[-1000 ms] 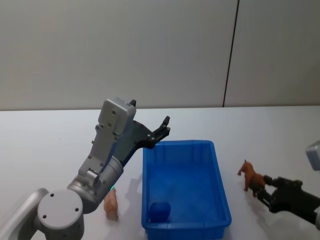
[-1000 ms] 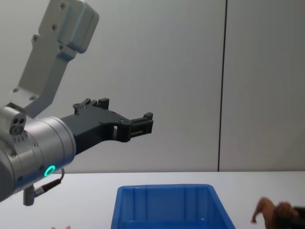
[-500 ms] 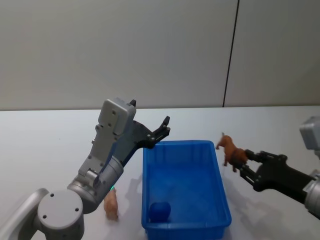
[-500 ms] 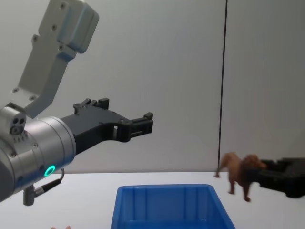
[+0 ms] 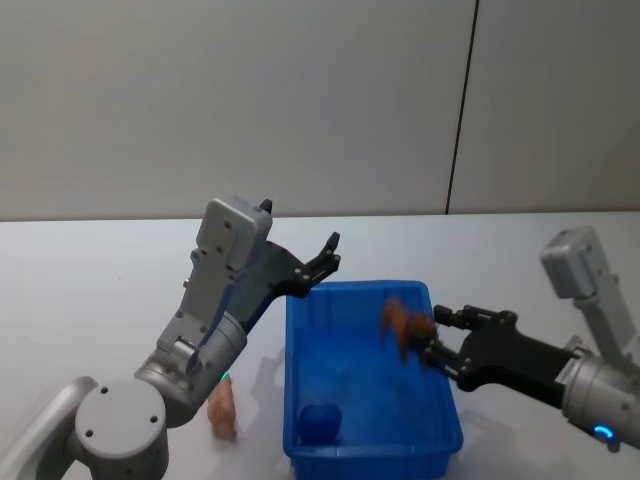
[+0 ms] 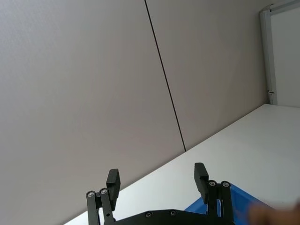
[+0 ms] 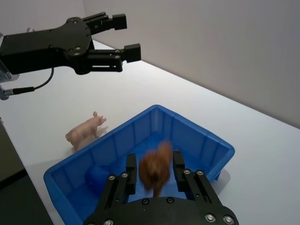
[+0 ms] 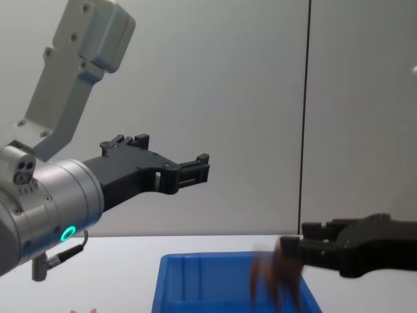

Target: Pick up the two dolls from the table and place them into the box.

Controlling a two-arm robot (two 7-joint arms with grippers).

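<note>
The right gripper (image 5: 437,338), opening around a blurred brown doll (image 5: 403,322), lets it fall over the far right part of the blue box (image 5: 447,395). The left gripper (image 5: 328,254) hangs above the box's far left corner, its fingers apart and holding nothing. A pink doll (image 5: 222,405) lies on the table (image 5: 90,290) just left of the box, and a small blue object (image 5: 320,422) sits inside the box.

We see grey wall panels (image 5: 250,100) behind, split by a dark vertical seam (image 5: 462,100), and a small rounded dark blue lump (image 5: 320,422) nearer us
</note>
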